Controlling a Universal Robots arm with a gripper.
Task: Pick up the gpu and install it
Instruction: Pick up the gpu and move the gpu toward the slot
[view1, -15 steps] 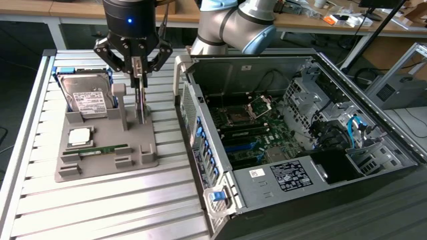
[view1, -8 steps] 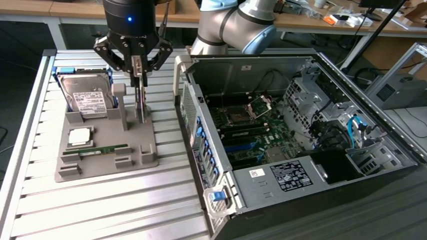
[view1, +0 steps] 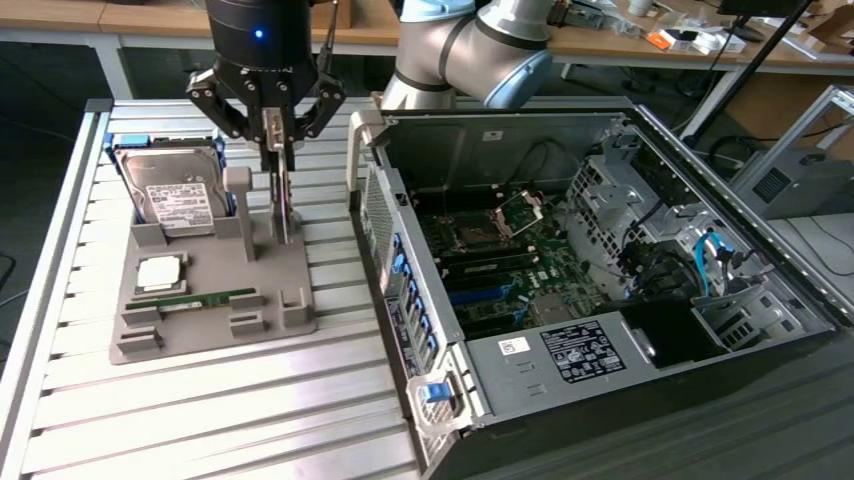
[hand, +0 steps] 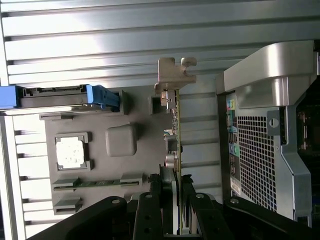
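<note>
Fingers (view1: 276, 150) were clenched on the top edge of the gpu (view1: 282, 205), one on each face. The card stood upright on its long edge directly below them. Its lower edge met the grey holder tray (view1: 200, 330); I could not tell whether it had lifted clear. In the wrist view the gpu (hand: 176, 120) ran edge-on out from between the fingers (hand: 176, 200), its metal bracket (hand: 175, 75) at the far end.

To the exterior view's left of the fingers, on the same tray: hard drive (view1: 180, 190), processor chip (view1: 160, 270), RAM stick (view1: 200, 298). To the exterior view's right, near the fingers: the open computer case (view1: 767, 250), motherboard (view1: 507, 270) exposed. Tray and case sat on the ribbed aluminium table (view1: 200, 420). Wooden workbenches (view1: 147, 20) stood beyond the arm.
</note>
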